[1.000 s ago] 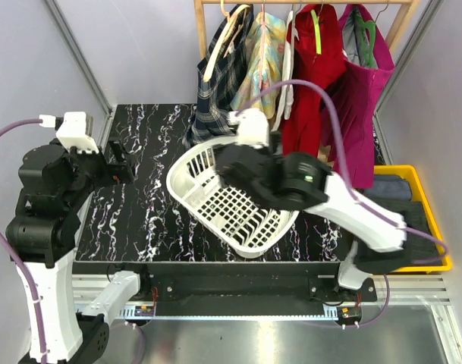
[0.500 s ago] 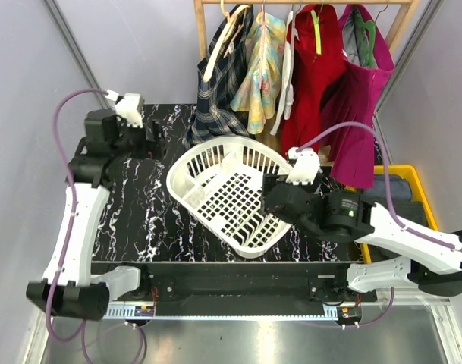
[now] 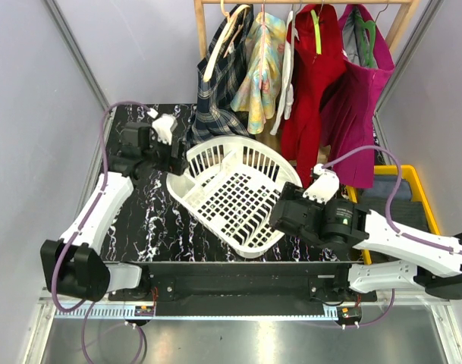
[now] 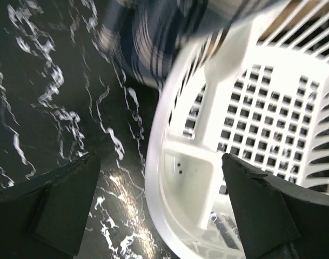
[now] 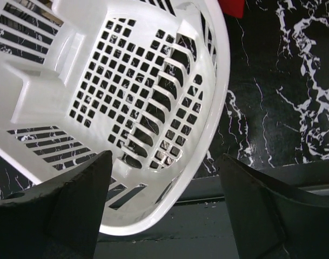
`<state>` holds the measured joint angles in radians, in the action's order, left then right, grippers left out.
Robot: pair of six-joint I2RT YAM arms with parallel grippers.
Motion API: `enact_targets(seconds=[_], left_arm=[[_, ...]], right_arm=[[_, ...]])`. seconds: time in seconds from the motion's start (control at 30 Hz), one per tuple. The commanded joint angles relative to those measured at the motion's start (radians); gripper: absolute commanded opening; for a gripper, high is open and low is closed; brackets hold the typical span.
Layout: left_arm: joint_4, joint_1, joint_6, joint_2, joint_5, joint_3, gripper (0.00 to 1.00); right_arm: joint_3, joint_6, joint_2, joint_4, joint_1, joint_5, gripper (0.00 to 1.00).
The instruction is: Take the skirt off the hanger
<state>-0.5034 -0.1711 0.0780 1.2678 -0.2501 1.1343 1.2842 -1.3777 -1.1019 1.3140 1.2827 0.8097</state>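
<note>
At the far edge of the scene, around 12 o'clock in the overhead view, the dark plaid skirt (image 3: 218,87) hung on its pale hanger (image 3: 217,51), which was hooked over the wooden rail (image 3: 306,2). Its hem dropped to just behind the far rim of the white basket (image 3: 231,201). From the left wrist the skirt (image 4: 153,32) showed only as blurred plaid cloth at 12 o'clock, just above the basket's (image 4: 178,178) rim.

At 3 o'clock from the skirt, along the same rail, hung a floral top (image 3: 261,64), then a red dress (image 3: 315,72), then a magenta dress (image 3: 361,95).

The basket lay tilted on the black marbled table (image 3: 139,220), directly at 6 o'clock from the skirt.

The left gripper (image 3: 172,154) sat at the basket's 10 o'clock corner, near the skirt's hem but apart from it. Its wrist view showed the left gripper (image 4: 159,162) with fingers (image 4: 67,205) spread wide, gripping nothing, the basket's rim running between them.

The right gripper (image 3: 280,216) hovered at the basket's 4 o'clock side, well apart from the skirt. Seen from its wrist, the right gripper (image 5: 165,159) was also spread wide and held nothing, with the basket's (image 5: 72,81) slotted wall below it.

At 3 o'clock from the right arm, a yellow bin (image 3: 422,182) held dark folded cloth.
</note>
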Motion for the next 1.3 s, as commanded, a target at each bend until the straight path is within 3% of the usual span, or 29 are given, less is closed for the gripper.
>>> enact_targets(seconds=[0.0, 0.13, 0.4, 0.67, 0.97, 1.27], left_arm=[[0.098, -0.005, 0.077, 0.036, 0.038, -0.062, 0.99], [0.108, -0.007, 0.088, 0.082, 0.022, -0.090, 0.99], [0.102, -0.010, 0.086, 0.111, 0.026, -0.122, 0.99], [0.057, -0.013, 0.045, -0.028, -0.063, -0.186, 0.99], [0.017, -0.022, -0.003, -0.154, -0.129, -0.243, 0.99], [0.072, -0.064, -0.001, -0.137, -0.087, -0.295, 0.99]], right_arm=[[-0.013, -0.214, -0.039, 0.140, -0.012, 0.020, 0.88], [-0.048, -0.239, -0.042, 0.130, -0.086, 0.000, 0.91], [-0.218, -0.028, 0.047, -0.133, -0.338, -0.168, 0.89], [-0.221, 0.118, -0.105, -0.333, -0.473, -0.276, 0.89], [-0.129, 0.249, -0.303, -0.404, -0.628, -0.356, 0.86], [-0.149, 0.296, -0.259, -0.429, -0.700, -0.359, 0.84]])
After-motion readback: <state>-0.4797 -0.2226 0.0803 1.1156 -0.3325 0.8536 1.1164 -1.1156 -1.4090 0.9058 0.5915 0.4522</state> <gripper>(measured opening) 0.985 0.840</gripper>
